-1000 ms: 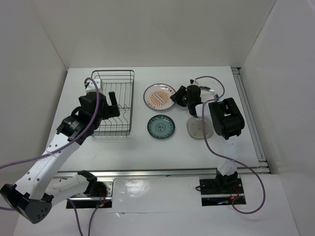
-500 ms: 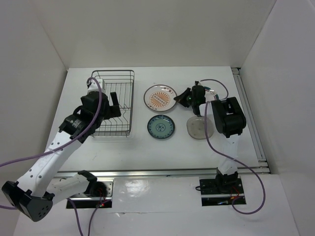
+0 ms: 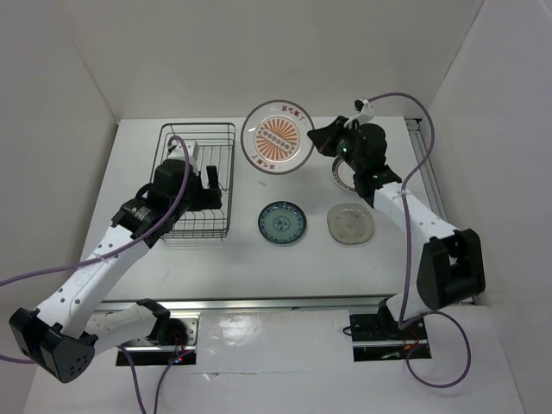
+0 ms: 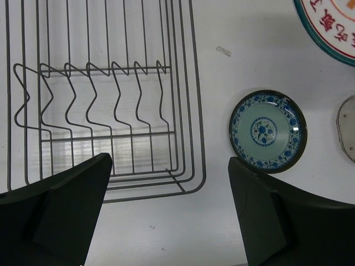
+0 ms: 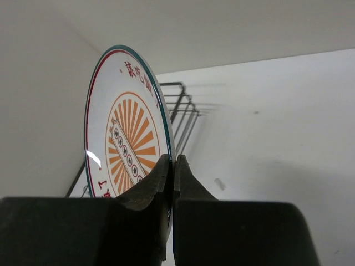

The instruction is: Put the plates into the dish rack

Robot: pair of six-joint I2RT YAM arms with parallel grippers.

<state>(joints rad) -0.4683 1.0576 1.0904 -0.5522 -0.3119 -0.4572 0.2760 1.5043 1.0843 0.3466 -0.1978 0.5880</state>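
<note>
My right gripper (image 3: 317, 141) is shut on the rim of the white plate with the orange sunburst (image 3: 278, 138) and holds it in the air, tilted on edge, right of the dish rack (image 3: 221, 172). The right wrist view shows the plate (image 5: 125, 133) pinched between the fingertips, the rack's wires (image 5: 183, 113) behind it. The blue-teal plate (image 3: 282, 222) and the clear greyish plate (image 3: 350, 224) lie flat on the table. My left gripper (image 3: 200, 183) is open above the rack's near end. The left wrist view shows the rack (image 4: 111, 111), the blue-teal plate (image 4: 267, 131) and the lifted plate's edge (image 4: 333, 27).
White walls enclose the table on the left, back and right. A metal rail (image 3: 435, 207) runs along the right edge. A purple cable (image 3: 405, 129) loops over the right arm.
My right gripper has lifted the sunburst plate off the table and carried it up, tilting it on edge. The left gripper has shifted slightly right over the rack.
</note>
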